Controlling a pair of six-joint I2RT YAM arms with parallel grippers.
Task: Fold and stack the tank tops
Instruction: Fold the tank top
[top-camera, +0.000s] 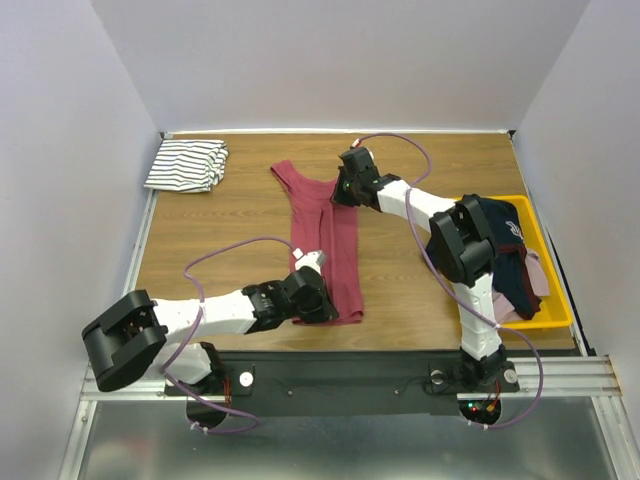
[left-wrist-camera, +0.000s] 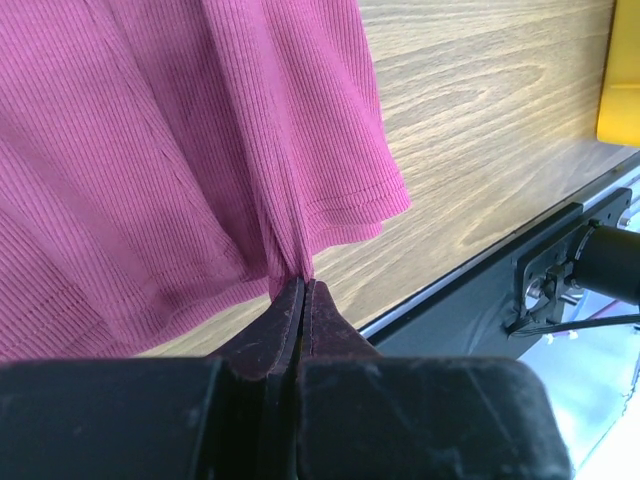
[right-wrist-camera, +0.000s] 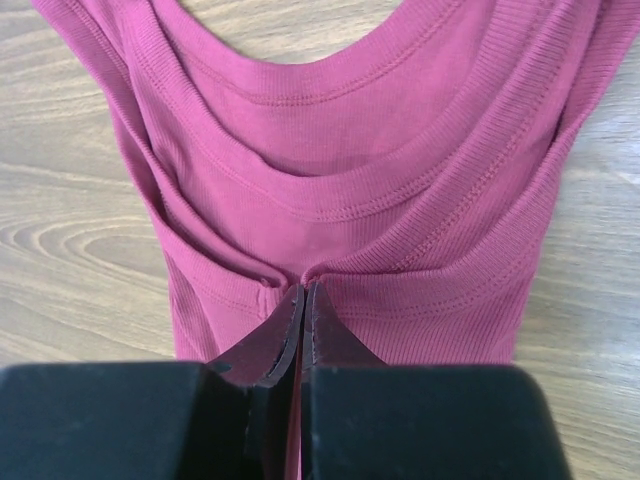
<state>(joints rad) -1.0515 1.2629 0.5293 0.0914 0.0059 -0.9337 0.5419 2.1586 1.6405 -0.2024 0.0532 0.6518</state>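
- Left claw (left-wrist-camera: 303, 287): jaws pressed together on a pinch of the dark red tank top (top-camera: 335, 240). The ribbed cloth bunches into the tips beside the stitched hem.
- Right claw (right-wrist-camera: 303, 290): jaws likewise closed on a small gather of the same top, just below the scooped neckline, with the layered neck bands curving beyond the tips.
- The red top lies on the worktop (top-camera: 240, 215) stretched between the two claws. The left claw is at its near hem end and the right claw at its far strap end.
- Its long axis runs from the near edge towards the far edge, leaning slightly left. It looks narrow, doubled lengthwise, with one strap lying out to the far left.
- The striped tank top (top-camera: 187, 165) sits folded at the far left corner, well apart from both claws.
- A yellow bin (top-camera: 550, 320) at the right holds dark clothing.
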